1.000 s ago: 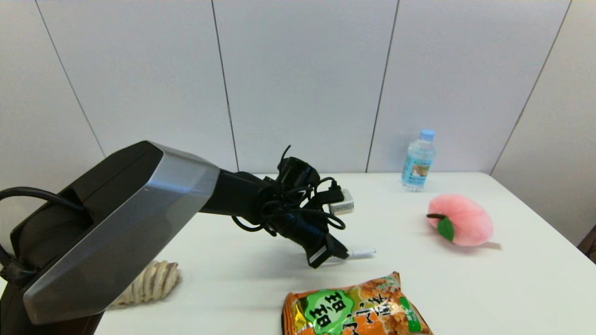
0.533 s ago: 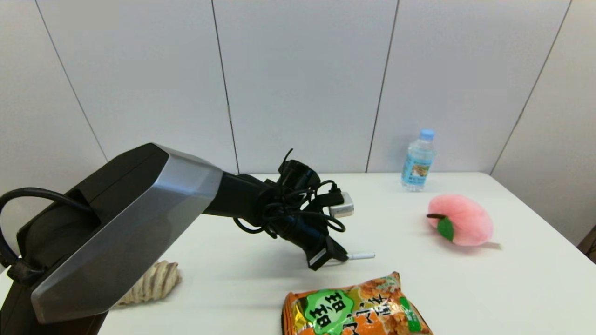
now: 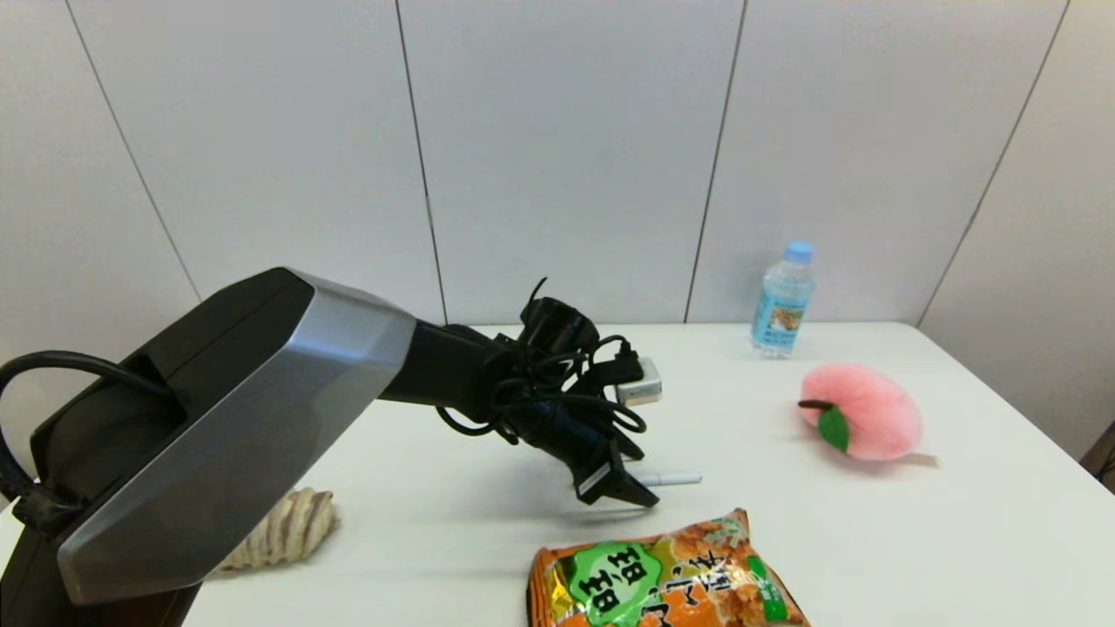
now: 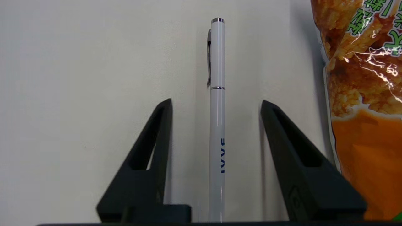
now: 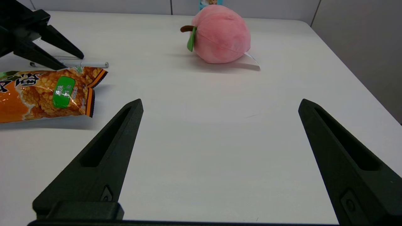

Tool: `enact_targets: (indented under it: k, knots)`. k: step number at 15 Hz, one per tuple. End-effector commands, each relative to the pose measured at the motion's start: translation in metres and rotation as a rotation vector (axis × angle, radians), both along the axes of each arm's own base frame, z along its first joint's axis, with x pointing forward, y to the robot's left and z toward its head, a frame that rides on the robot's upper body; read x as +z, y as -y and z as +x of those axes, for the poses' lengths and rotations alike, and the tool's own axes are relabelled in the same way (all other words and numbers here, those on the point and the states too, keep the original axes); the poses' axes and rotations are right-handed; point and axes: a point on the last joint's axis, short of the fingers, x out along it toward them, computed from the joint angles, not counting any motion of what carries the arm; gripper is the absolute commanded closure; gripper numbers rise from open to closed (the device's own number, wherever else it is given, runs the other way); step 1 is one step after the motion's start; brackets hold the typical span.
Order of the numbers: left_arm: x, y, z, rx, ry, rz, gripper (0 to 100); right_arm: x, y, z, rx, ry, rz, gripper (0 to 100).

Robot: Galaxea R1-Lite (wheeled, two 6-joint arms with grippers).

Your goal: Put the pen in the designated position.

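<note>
1. My left gripper point(image 4: 216, 102) sits low over the table point(image 3: 871, 540), fingers spread, touching nothing.
2. The pen point(image 4: 217, 125) lies flat between them, just beside the snack bag point(image 4: 364, 94).
3. My right gripper point(image 5: 220, 105) is spread wide, empty, off to the side.

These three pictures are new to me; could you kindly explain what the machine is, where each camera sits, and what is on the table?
It is a two-armed robot at a white table. The wide picture comes from a camera on its head. The other two come from cameras on its wrists, looking out between each arm's two black fingers.

The big black and silver arm is the left one. Its left gripper is open, and the pen lies flat on the table between the fingers, touched by neither. The right gripper is also open, over bare table, holding nothing.

Also on the table: a snack bag, a plush peach, a water bottle at the back, and a shell.
</note>
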Motion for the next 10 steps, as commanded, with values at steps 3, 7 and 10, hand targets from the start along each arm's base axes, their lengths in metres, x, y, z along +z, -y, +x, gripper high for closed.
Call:
enact_targets:
  k: [3,7,10]
  knots:
    - [0.068,-0.039,0.008,0.113,0.148,-0.065,0,0.000,0.000,0.000,0.001,-0.002,-0.001,0]
    - [0.179,-0.137,-0.006,0.366,0.417,-0.149,0,0.000,0.000,0.000,0.001,-0.002,-0.001,0]
    - [0.236,-0.223,-0.093,0.690,0.602,-0.115,0,0.000,0.000,0.000,0.001,-0.002,-0.001,0]
